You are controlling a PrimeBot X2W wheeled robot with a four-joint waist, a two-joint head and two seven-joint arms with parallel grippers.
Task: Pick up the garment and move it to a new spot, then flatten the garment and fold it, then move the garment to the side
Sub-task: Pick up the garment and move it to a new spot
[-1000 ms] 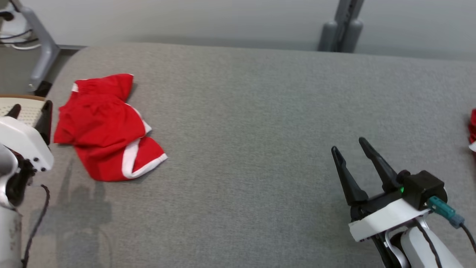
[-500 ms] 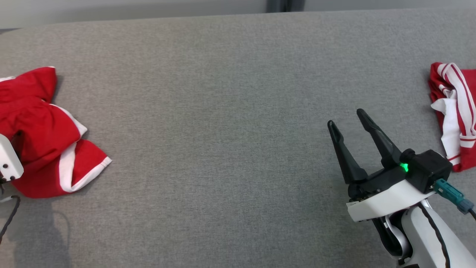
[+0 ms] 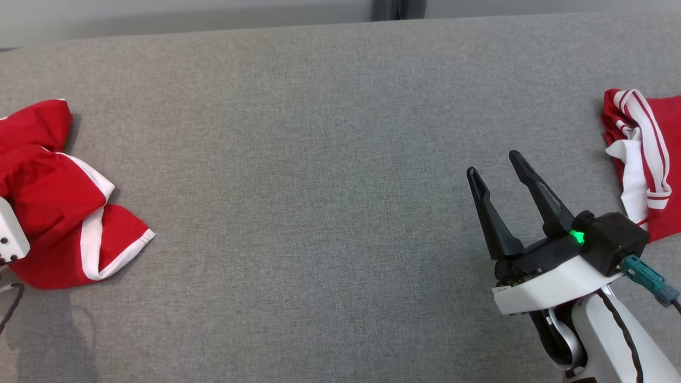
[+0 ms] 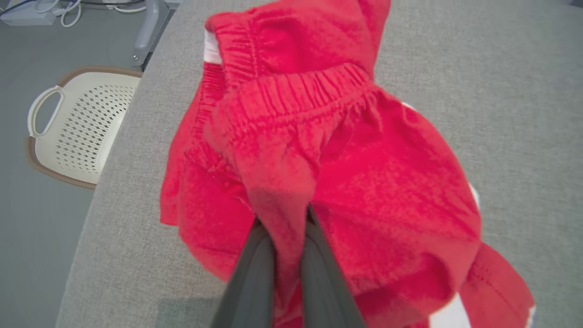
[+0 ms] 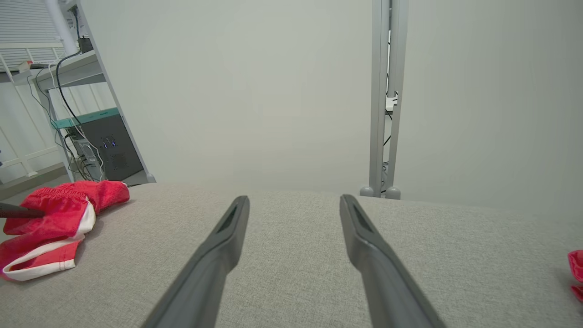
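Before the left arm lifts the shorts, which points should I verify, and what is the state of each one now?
1. Left gripper shut on shorts: ok, it pinches a fold.
2. How many layers it pinches: cannot tell.
3. Right gripper open, holding nothing: ok.
4. Right gripper apart from the striped garment: ok.
5. Shorts flat: not ok, crumpled.

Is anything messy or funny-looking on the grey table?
The red shorts lie crumpled in a heap at the left end of the table, one fold pinched in the left pincer. A red-and-white striped cloth is bunched at the right edge. Nothing looks spilled or broken.
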